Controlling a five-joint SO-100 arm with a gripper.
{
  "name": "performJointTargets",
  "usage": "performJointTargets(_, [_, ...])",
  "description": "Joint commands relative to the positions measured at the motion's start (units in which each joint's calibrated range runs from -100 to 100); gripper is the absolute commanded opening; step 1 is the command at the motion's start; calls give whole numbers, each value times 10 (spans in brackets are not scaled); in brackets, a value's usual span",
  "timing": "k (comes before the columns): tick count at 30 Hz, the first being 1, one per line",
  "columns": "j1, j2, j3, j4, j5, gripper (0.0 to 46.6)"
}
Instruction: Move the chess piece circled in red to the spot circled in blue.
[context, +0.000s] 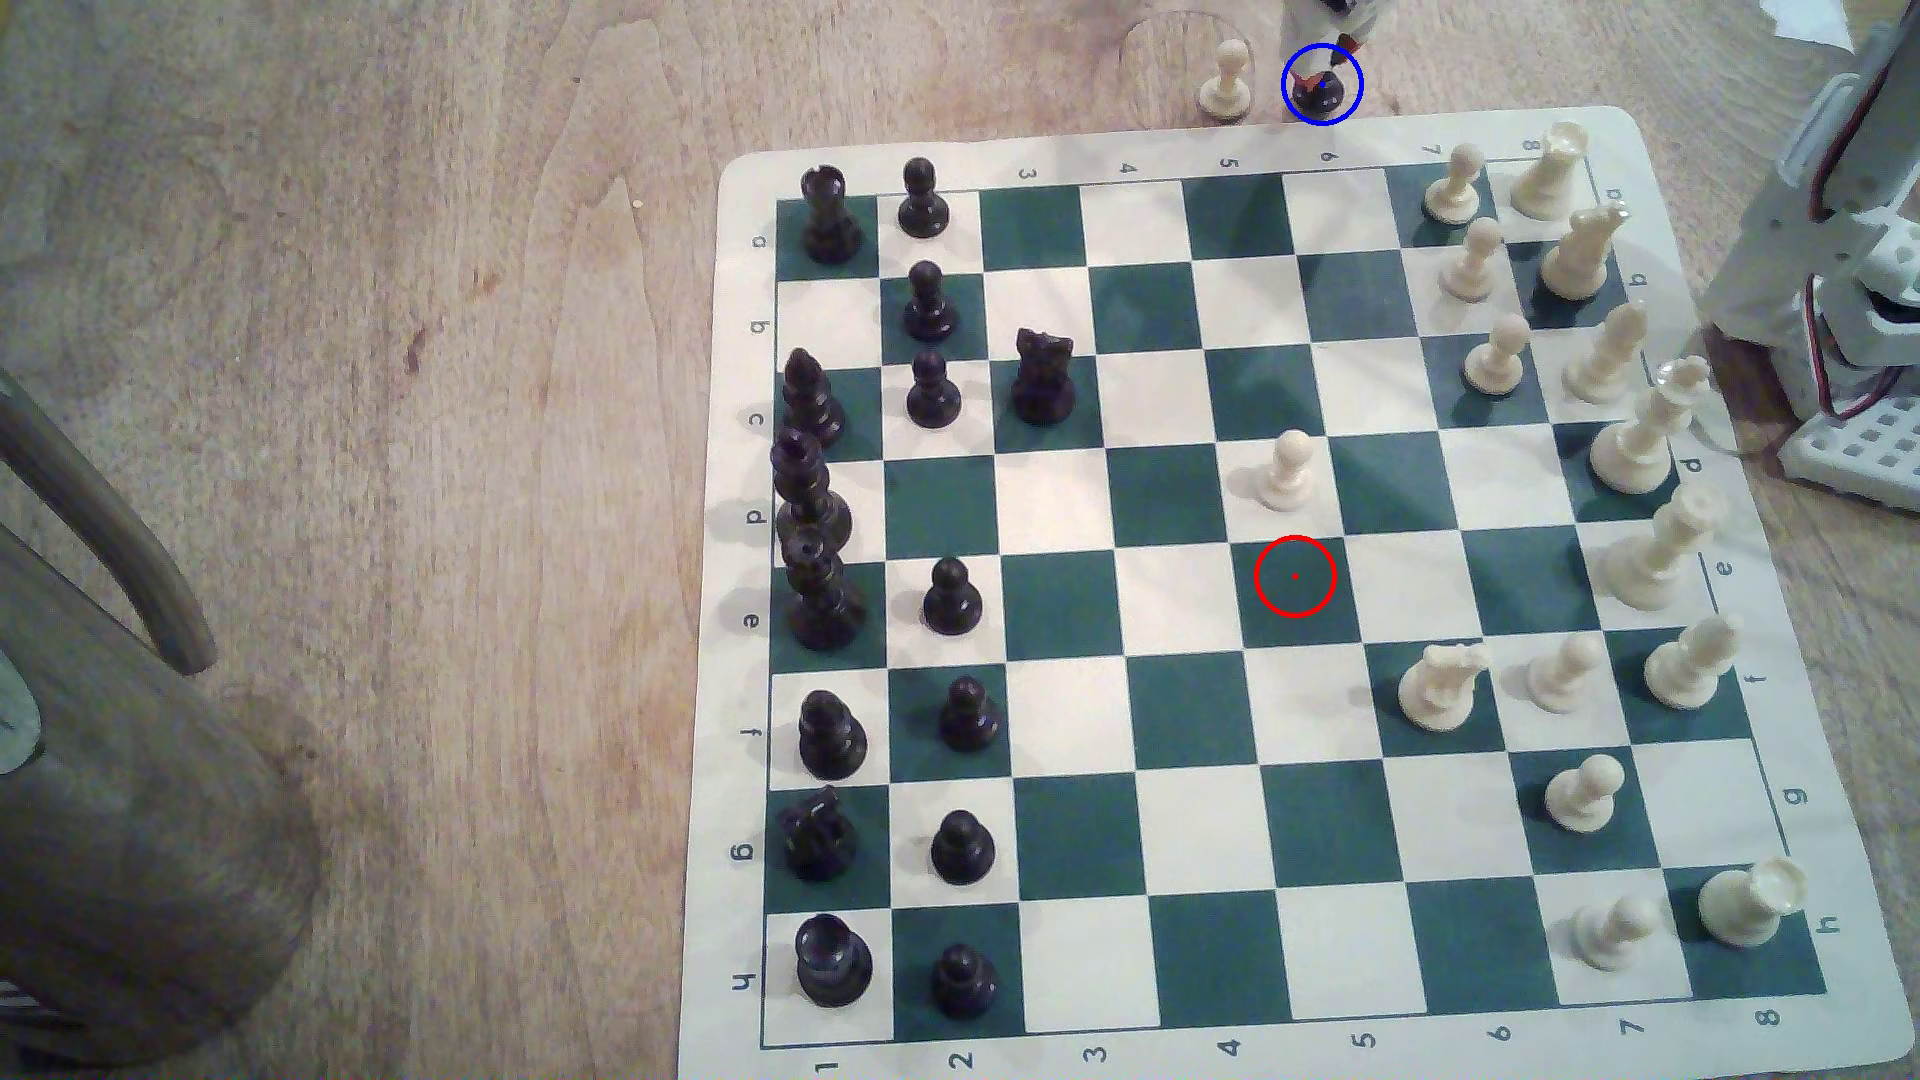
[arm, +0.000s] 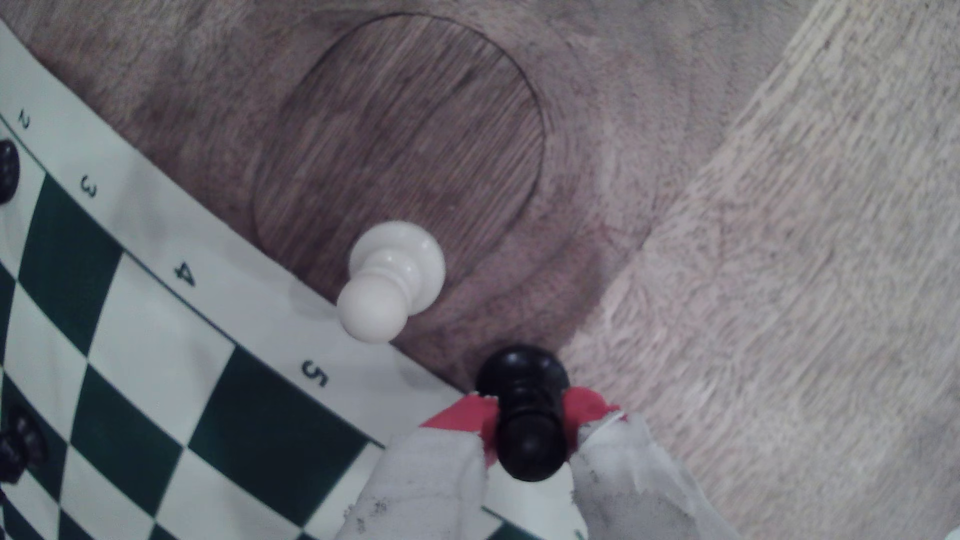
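A: Quick status. Where's the black pawn (arm: 530, 415)?

B: Off the board, on the bare wood table (context: 416, 312), inside the blue ring (context: 1322, 84) at the far edge in the exterior view. The gripper (arm: 530, 431) is clamped on it at the neck, red-tipped fingers (arm: 462, 420) on both sides.

A: Seated or hanging?

B: Can't tell for sure. In the wrist view the base looks down on the wood just past the chess mat (context: 1714, 582) border near the "5" label, but contact under it is hidden.

A: And the red ring (context: 1295, 576)?

B: Empty green square mid-board, nothing in it. So the carry looks done; I judge the step in hand is the release.

A: How to do it well?

B: Make sure the base is flat on the wood first, then spread the fingers evenly so neither drags the head sideways. Lift straight up after, no sweep.

A: Neighbours?

B: A cream pawn (context: 1226, 78) stands just beside it, on the exterior view's left, apart, not touching. Tip the black one that way and it may knock it. Pawn's glossy and narrow-necked, so a sticky finger could topple it.
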Motion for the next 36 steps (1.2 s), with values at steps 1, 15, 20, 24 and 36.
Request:
performJointTargets(1, [4,-5,-36,-8,0,4])
performJointTargets(15, [3,2,-30,-13,5,83])
performJointTargets(20, [2,1,-29,-9,8,175])
performJointTargets(24, [5,-2,-29,-9,11,200])
performJointTargets(36, [0,-81,-8,30,18,185])
